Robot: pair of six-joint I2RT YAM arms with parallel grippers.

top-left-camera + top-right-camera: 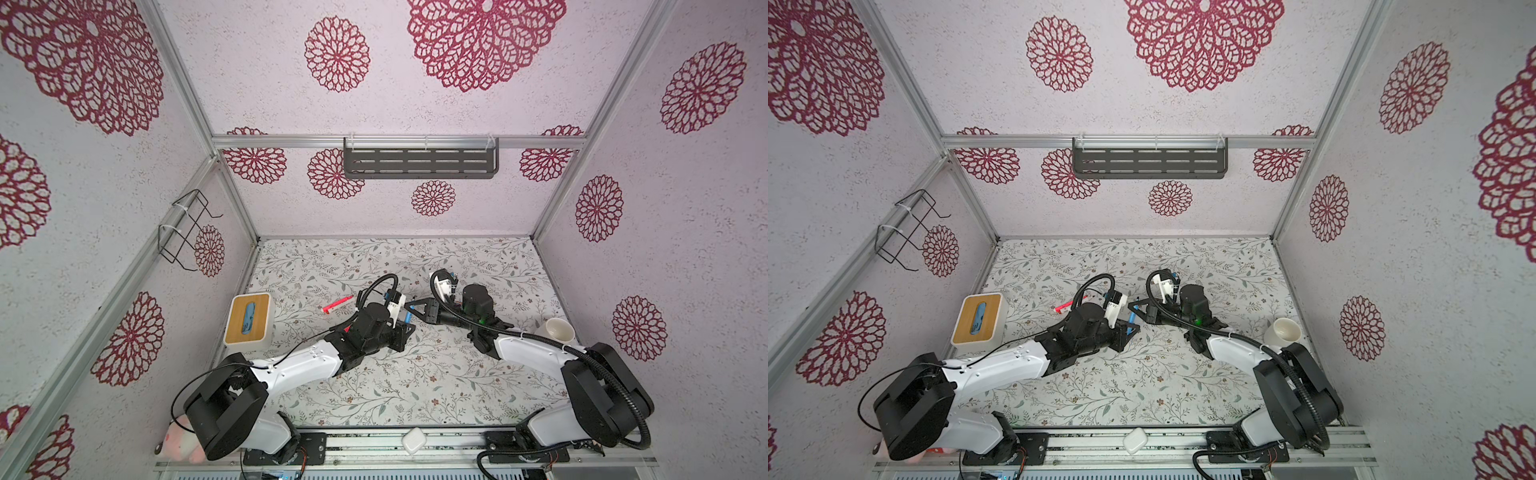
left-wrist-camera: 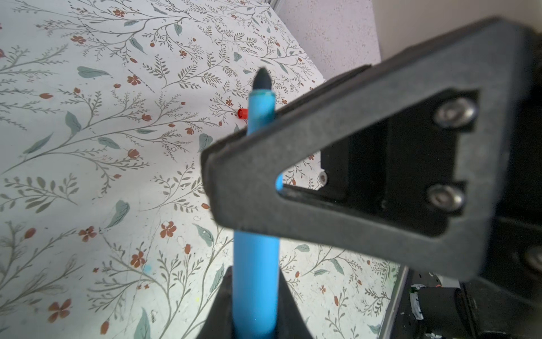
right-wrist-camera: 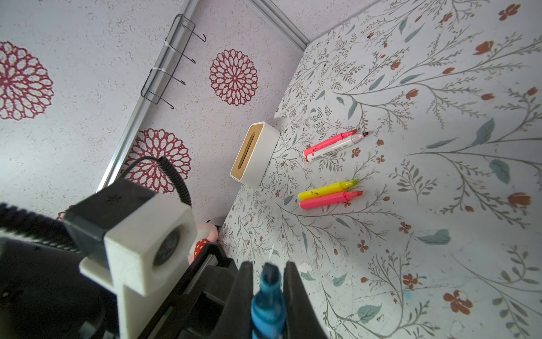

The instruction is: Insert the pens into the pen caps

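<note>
Over the table (image 2: pixel 88 182) centre, blue pen (image 2: pixel 260 111) held aloft, nib bare: left gripper (image 2: pixel 255 293) clenched on its barrel, right gripper (image 3: pixel 269 271) clamped on it nearer the nib. One red cap (image 2: pixel 241 113) lies on table; other pens (image 3: pixel 325 187) beside box (image 3: pixel 259 152).

Light: bright, even, soft | Shadows: faint on worktop (image 1: pixel 415 395) under arms (image 1: pixel 299 365) | Focus: right hand (image 2: pixel 209 173), blue pen (image 2: pixel 255 264) blurry up close | Edges: wide-angle stretch toward corners, all views
</note>
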